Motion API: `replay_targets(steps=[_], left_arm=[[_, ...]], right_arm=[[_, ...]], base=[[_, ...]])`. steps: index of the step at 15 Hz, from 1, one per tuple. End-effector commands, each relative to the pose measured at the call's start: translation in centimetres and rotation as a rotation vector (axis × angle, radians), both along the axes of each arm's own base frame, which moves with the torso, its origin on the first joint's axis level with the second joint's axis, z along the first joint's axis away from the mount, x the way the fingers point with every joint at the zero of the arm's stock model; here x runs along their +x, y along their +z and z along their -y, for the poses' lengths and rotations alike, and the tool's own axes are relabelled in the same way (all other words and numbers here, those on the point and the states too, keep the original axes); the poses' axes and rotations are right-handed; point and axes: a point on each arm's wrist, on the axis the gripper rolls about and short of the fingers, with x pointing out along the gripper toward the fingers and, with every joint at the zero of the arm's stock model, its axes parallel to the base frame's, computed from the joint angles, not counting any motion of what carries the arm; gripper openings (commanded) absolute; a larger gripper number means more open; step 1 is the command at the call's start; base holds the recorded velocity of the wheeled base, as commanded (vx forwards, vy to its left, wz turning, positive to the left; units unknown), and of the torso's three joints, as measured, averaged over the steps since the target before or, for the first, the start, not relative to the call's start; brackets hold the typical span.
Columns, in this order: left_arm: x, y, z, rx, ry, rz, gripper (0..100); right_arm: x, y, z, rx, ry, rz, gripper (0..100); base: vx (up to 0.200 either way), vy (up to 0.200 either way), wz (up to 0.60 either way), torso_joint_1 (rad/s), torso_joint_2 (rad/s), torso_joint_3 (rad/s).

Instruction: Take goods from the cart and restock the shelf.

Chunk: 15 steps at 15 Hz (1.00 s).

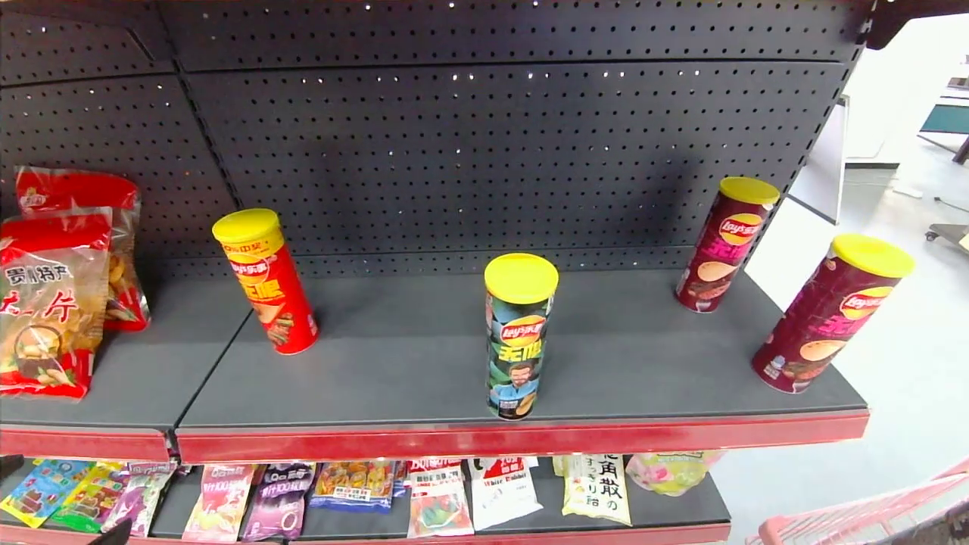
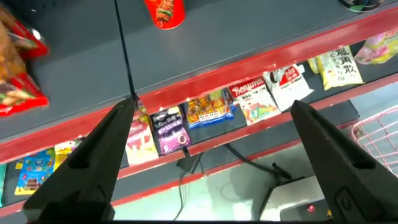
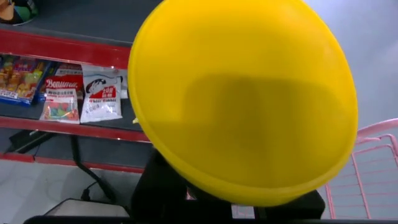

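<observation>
A chip can with a yellow lid sits very close to the right wrist camera, lid toward it, and my right gripper is shut on it below the lid; its fingers are mostly hidden. The can hangs in front of the shelf's lower tier, beside the pink cart. On the grey shelf board stand a red can, a green-blue can near the front edge, and two maroon cans. My left gripper is open and holds nothing, low in front of the shelf.
Red snack bags lean at the shelf's left end. The lower tier holds a row of small snack packets. Wide gaps separate the cans. The pink cart's rim is at the lower right, with open floor beyond.
</observation>
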Motion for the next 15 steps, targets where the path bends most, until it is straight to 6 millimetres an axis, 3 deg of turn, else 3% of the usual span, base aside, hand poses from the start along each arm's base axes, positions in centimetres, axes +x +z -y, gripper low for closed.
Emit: replay_targets(steps=[1, 2, 4, 5, 6, 9, 13, 15], left_arm=[[-0.2, 0.0, 0.0, -0.002, 0.000, 0.008, 100], [-0.4, -0.2, -0.1, -0.003, 0.004, 0.011, 100], [-1.5, -1.0, -0.4, 0.004, 0.047, 0.040, 100], [-1.8, -1.3, -0.5, 0.002, 0.048, 0.045, 100], [-2.9, -2.4, -0.7, -0.029, 0.055, 0.072, 100], [-4.4, -4.6, -1.0, -0.052, 0.060, 0.121, 100], [-5.4, -5.8, -1.2, -0.132, 0.057, 0.159, 100], [-5.8, -6.3, -1.3, -0.180, 0.059, 0.176, 100]], right_arm=[[0.9, 0.6, -0.2, -0.007, 0.018, -0.007, 0], [1.7, 1.1, -0.3, -0.004, 0.034, 0.008, 0], [6.1, 3.3, -1.2, 0.010, 0.073, 0.073, 0], [7.2, 3.8, -1.5, 0.013, 0.081, 0.086, 0], [10.1, 4.6, -2.5, 0.021, 0.145, 0.093, 0], [13.7, 6.1, -4.9, 0.017, 0.253, 0.048, 0], [19.1, 6.7, -7.2, -0.015, 0.266, -0.017, 0], [23.1, 7.1, -8.9, -0.049, 0.286, -0.030, 0]], base=[[0.000, 0.000, 0.00, 0.000, 0.00, 0.000], [0.000, 0.000, 0.00, 0.000, 0.00, 0.000], [0.000, 0.000, 0.00, 0.000, 0.00, 0.000], [0.000, 0.000, 0.00, 0.000, 0.00, 0.000], [0.000, 0.000, 0.00, 0.000, 0.00, 0.000], [0.000, 0.000, 0.00, 0.000, 0.00, 0.000], [0.000, 0.000, 0.00, 0.000, 0.00, 0.000], [0.000, 0.000, 0.00, 0.000, 0.00, 0.000]])
